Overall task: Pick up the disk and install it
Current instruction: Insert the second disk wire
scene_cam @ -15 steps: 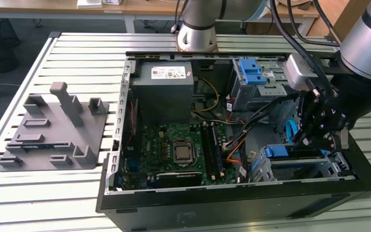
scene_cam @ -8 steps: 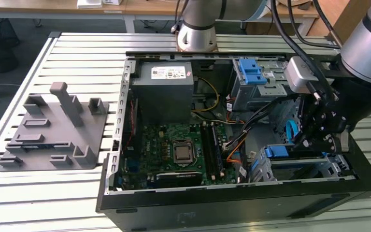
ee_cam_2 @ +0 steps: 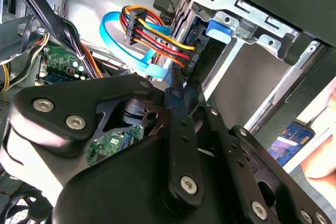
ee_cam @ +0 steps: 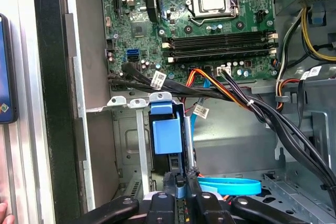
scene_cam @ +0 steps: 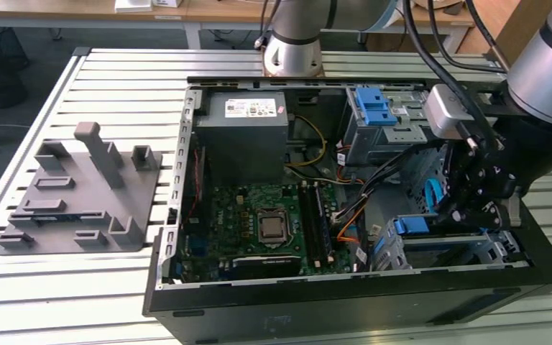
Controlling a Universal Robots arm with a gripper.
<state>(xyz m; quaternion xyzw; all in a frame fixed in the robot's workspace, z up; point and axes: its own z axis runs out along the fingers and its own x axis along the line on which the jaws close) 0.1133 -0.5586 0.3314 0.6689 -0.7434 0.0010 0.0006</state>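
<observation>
The disk [ee_cam: 165,135] stands edge-on in the lower drive cage of the open computer case, its blue carrier facing me, with silver metal behind it. In the exterior view the disk's blue carrier [scene_cam: 418,225] shows at the case's front corner on the exterior view's right. My gripper [ee_cam: 179,184] reaches down into that bay, its two black fingers pressed close on the thin near edge of the disk. In the second wrist view the gripper [ee_cam_2: 177,82] sits just below the bundle of coloured cables [ee_cam_2: 157,38] plugged in at the cage.
A motherboard [scene_cam: 267,223] covers the case floor, with a grey power-supply box [scene_cam: 247,126] behind it. An upper drive cage carries a blue latch [scene_cam: 376,108]. Black cables [ee_cam: 273,119] cross beside the bay. A grey fixture [scene_cam: 80,194] lies on the slatted table. A phone [ee_cam_2: 291,140] and a hand [ee_cam_2: 320,163] are outside the case.
</observation>
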